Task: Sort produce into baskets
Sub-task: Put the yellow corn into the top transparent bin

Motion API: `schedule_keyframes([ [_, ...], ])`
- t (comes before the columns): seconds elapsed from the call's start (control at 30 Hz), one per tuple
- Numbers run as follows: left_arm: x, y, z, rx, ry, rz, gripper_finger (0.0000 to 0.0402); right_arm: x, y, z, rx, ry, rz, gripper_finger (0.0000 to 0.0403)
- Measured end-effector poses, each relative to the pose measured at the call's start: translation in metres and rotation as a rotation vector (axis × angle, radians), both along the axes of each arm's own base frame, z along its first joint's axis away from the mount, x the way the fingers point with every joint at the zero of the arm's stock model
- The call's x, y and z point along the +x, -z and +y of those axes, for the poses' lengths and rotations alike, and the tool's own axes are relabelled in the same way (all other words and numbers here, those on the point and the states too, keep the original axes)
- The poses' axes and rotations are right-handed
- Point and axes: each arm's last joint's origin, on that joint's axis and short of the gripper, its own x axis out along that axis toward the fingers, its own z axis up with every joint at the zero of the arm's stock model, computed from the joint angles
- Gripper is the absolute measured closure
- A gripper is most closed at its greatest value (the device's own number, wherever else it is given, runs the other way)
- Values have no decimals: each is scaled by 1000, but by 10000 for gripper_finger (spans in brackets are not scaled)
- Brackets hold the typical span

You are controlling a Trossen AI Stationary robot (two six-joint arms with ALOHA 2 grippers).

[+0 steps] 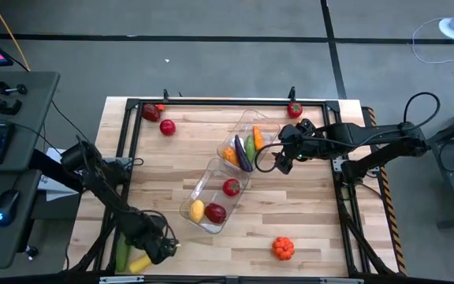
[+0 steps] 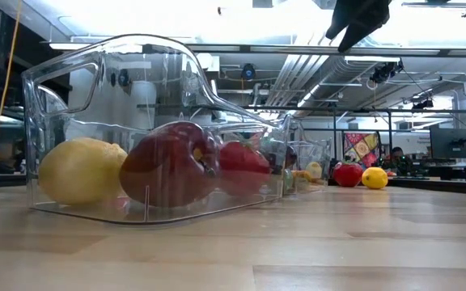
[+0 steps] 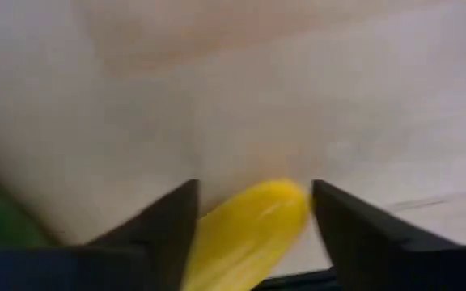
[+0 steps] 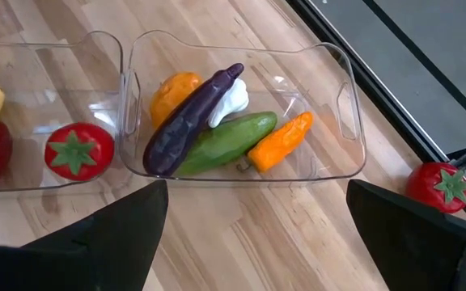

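Note:
Two clear bins lie end to end mid-table. The far bin (image 1: 247, 142) holds an eggplant (image 4: 188, 121), cucumber (image 4: 221, 144), carrot (image 4: 281, 141), garlic (image 4: 233, 101) and an orange piece. The near bin (image 1: 215, 193) holds a lemon (image 2: 81, 171), a red apple (image 2: 168, 164) and a tomato (image 1: 231, 187). My left gripper (image 1: 154, 252) is open at the near left corner, its fingers on either side of a long yellow piece (image 3: 249, 234) lying on the table beside a green cucumber (image 1: 122, 251). My right gripper (image 1: 282, 162) is open and empty above the table, right of the far bin. My left gripper's fingers (image 3: 176, 230) stand on either side of the long yellow piece's end (image 3: 273, 202), coming from above. The piece lies on the table. I cannot tell whether the fingers touch it.
Loose on the table are two red pieces at the far left (image 1: 150, 113) (image 1: 167, 126), a tomato at the far right (image 1: 294, 109), also in the right wrist view (image 4: 439, 186), and an orange pumpkin (image 1: 283, 248) near the front. A black frame rims the table.

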Motion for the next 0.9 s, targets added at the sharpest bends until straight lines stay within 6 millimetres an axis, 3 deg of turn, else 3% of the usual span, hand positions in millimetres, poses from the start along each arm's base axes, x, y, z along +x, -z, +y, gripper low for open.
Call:
schedule_keyframes([
  [0.17, 10, 0, 9, 44, 79, -69, 355, 0, 0, 0, 5, 7, -4, 30],
  [0.23, 11, 0, 13, 63, 117, -82, 389, 0, 0, 0, 5, 7, -4, 30],
  [0.4, 10, -12, 32, 132, 213, -69, 377, 0, 0, 0, 5, 7, -4, 30],
  [0.63, 4, -52, 56, 180, 294, -196, 376, 0, 0, 0, 5, 8, -7, 30],
  [0.73, -2, -58, 52, 145, 283, -221, 364, 0, 0, 0, 13, 19, -13, 30],
  [0.9, -12, -52, 25, 59, 296, -235, 311, 0, 0, 0, 19, 28, -18, 30],
])
